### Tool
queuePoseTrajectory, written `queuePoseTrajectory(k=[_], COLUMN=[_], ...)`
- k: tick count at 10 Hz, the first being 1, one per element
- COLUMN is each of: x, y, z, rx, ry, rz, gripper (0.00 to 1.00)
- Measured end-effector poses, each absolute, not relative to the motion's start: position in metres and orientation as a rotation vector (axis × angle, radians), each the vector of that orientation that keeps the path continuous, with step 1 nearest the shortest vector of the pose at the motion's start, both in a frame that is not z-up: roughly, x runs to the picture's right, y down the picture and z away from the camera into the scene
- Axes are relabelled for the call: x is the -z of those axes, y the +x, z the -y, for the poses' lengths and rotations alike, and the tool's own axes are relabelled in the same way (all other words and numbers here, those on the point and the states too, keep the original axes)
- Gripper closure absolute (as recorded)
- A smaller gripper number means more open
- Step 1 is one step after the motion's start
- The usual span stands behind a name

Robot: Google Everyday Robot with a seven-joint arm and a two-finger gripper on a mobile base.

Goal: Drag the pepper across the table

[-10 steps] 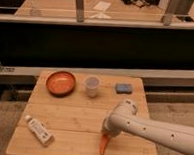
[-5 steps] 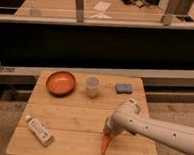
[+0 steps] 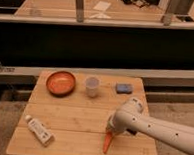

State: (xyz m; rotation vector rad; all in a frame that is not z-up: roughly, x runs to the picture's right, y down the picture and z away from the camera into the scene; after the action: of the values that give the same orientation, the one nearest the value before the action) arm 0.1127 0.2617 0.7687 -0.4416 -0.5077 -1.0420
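pincer (image 3: 110, 130) low over bench (image 3: 77, 118) near its front edge, right of middle; spread or pressed, cannot tell | pepper (image 3: 107, 142) directly below it, touching or nearly so, long axis toward the front edge | likely drag: sideways along the bench

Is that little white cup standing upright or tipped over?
Upright: the cup stands on the table, mouth facing up. The gripper is near the pepper.
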Motion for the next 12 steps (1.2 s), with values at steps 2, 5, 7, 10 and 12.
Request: queuePoseTrajectory(k=[2, 5, 7, 10, 12], x=[-0.768, -0.768, -0.767, -0.765, -0.763], y=[0.120, 0.132, 0.133, 0.138, 0.143], z=[-0.261, -0.259, -0.261, -0.261, -0.263], rx=[1.029, 1.012, 1.010, 0.994, 0.986], ry=[-0.444, -0.448, -0.448, -0.451, -0.454], rz=[0.502, 0.495, 0.494, 0.487, 0.482], gripper=[0.86, 0.86, 0.86, 0.90, 0.92])
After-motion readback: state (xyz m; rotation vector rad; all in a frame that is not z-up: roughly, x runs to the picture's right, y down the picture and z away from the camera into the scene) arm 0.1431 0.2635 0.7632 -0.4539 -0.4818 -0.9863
